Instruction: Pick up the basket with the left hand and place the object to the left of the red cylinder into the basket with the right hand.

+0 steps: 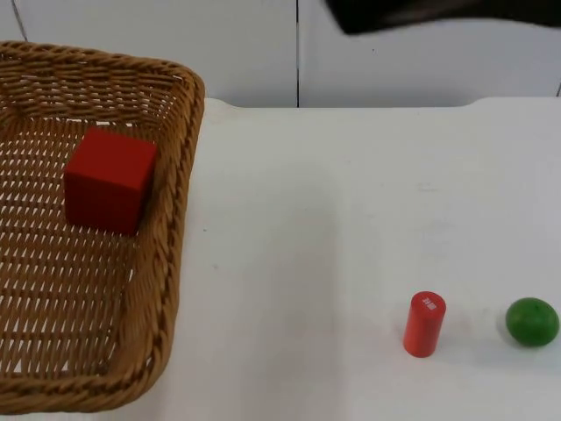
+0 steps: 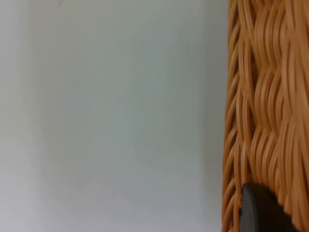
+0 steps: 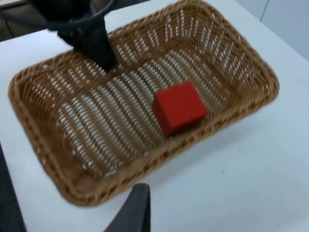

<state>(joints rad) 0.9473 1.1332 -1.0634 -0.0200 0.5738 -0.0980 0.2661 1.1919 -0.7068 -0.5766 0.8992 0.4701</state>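
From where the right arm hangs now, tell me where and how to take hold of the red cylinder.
Grip the red cylinder around its round side, about mid-height, coming down from above with the fingers to either side. It stands upright on the white table, slightly leaning in the top view, with the green ball apart on one side, so a straight descent looks clear.

The wicker basket point(image 1: 171, 263) is cut off by the top view's left edge. The right arm point(image 1: 438, 13) is cropped at the upper right edge there, a blurred dark shape, its gripper unseen.
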